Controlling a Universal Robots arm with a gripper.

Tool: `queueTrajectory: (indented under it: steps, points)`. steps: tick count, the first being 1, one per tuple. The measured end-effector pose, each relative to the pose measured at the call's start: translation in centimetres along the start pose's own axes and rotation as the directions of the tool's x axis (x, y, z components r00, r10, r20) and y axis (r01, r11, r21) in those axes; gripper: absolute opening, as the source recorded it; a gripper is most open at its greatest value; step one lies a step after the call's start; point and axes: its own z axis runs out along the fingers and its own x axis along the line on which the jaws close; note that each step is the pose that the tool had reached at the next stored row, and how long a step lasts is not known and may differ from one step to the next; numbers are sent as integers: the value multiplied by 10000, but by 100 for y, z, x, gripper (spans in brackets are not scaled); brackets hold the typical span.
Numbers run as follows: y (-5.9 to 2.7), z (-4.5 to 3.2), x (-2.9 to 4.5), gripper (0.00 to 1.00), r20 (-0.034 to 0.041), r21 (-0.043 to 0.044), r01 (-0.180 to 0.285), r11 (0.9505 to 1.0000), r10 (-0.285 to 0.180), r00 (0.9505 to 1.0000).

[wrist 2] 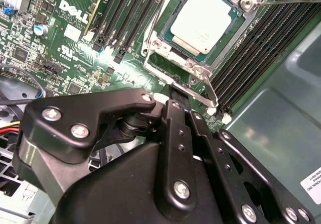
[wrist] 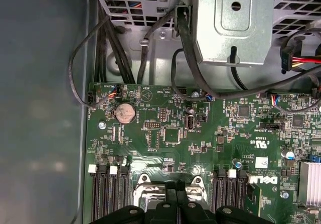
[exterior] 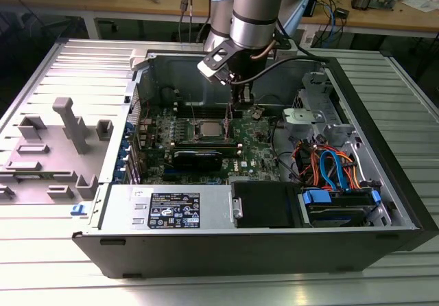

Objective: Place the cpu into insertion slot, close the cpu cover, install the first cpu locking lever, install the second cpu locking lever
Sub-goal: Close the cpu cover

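The pincer has its fingers pressed together, and its tip is down at the near edge of the insertion slot. Whether a thin wire is nipped between them I cannot tell. The cpu lies flat in the insertion slot, with the cpu cover standing open beside it.

I judge the cpu light, stiff and easily damaged underneath, so it should be held by its edges only. The levers look like springy, slick steel wire, best taken at the bent ends.

Counted, there is one cpu, one slot and one cover. There are two locking levers: one lever along the slot's side nearest the pincer, the other lever reaching away from its far corner. Long black memory slots flank the slot on the green motherboard.
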Motion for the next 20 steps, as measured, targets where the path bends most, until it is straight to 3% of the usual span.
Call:
queueTrajectory:
  steps: [10, 20]
  points:
    - [-42, 5, 2, 11, -1, 0, 0, 10000, 0, 10000]
    - [-284, 30, 15, 11, -3, 1, -1, 10000, 1, 10000]
